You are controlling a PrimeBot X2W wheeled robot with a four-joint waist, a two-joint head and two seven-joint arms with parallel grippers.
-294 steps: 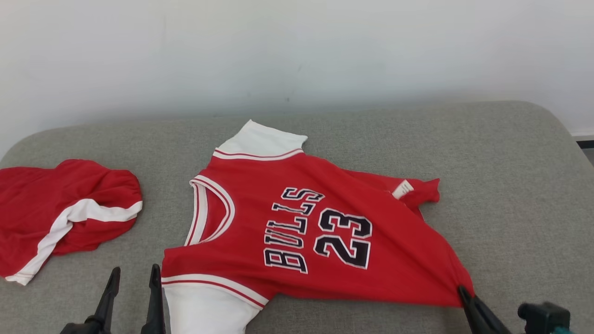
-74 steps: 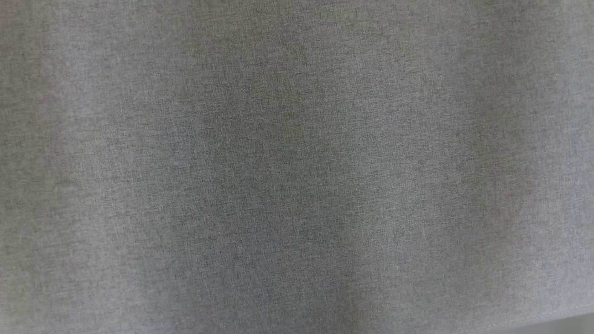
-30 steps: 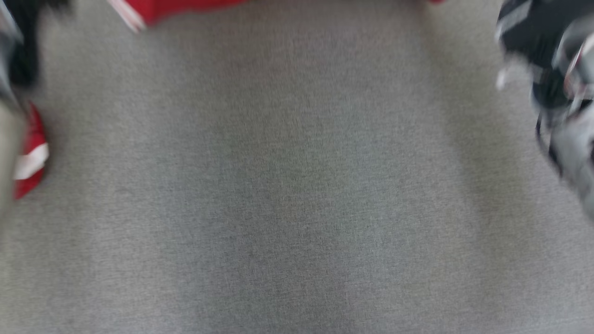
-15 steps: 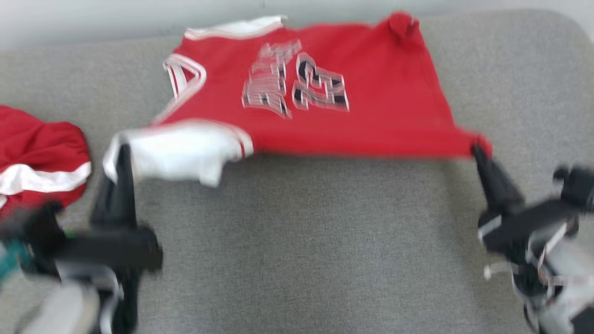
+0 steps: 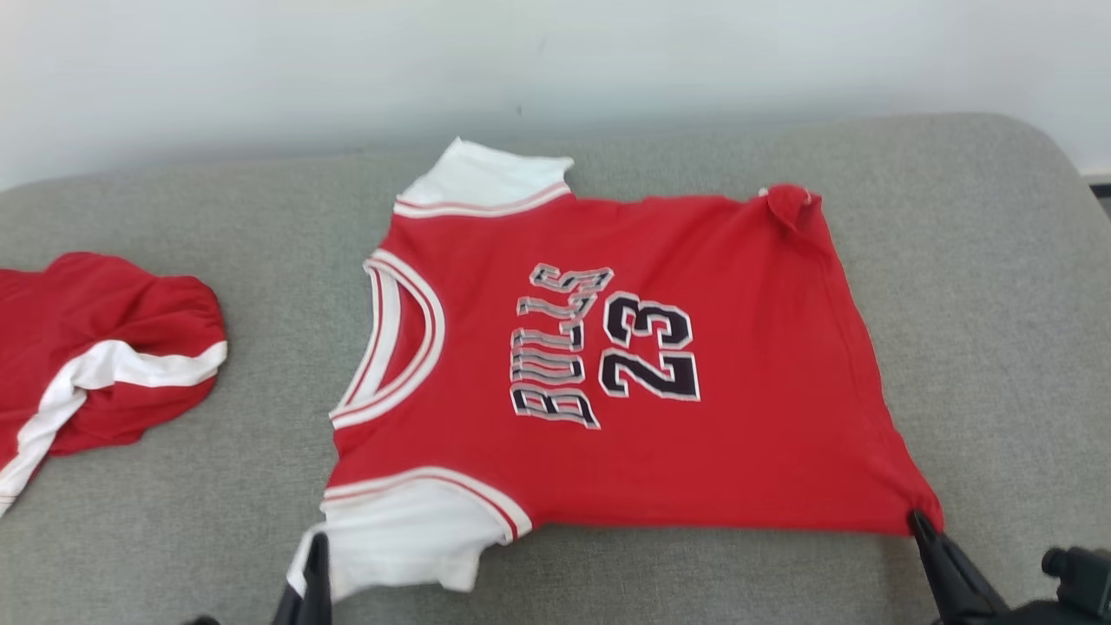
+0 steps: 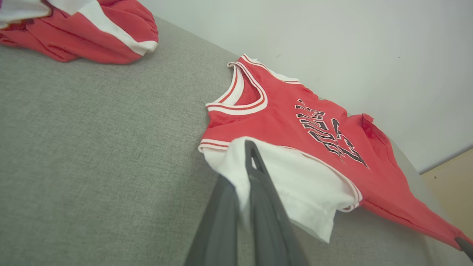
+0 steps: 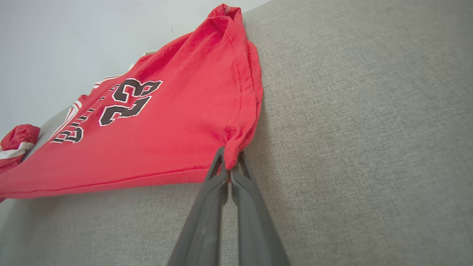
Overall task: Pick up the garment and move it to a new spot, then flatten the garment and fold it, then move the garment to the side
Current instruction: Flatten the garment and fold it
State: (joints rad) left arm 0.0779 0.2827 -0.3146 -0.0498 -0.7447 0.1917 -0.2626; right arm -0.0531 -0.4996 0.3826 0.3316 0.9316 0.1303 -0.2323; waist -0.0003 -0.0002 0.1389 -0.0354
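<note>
Pinching both near corners now. The left tool (image 5: 314, 580) is clamped tight on the white near sleeve (image 5: 408, 529). About ten seconds back it stood open and empty just beside that sleeve. The right tool (image 7: 230, 162) is closed on the near hem corner (image 5: 911, 512), same corner it had back then.

The jersey (image 5: 608, 347) lies front up on the grey padded surface (image 5: 972, 304), neck to the robot's left, hem to its right, print readable. Half a second ago it was a blurred sheet strung between the two tools. Now it's sharp and resting on the padding, near edge pulled fairly straight between the grips.

Versus the oldest frame, the body sits squarer. The far hem no longer trails out sideways but ends in a small bunched knot (image 5: 785, 204). The head camera swung a lot in between but is back to nearly the same view, so how far the jersey actually travelled can be judged.

The red and white shorts (image 5: 104, 347) are off to the left, well apart and not involved.

Read: the carry looks done and flattening is mostly done. Leftovers are that far knot and the rumpled near sleeve. Neither tool has let go, so the fold hasn't started.
</note>
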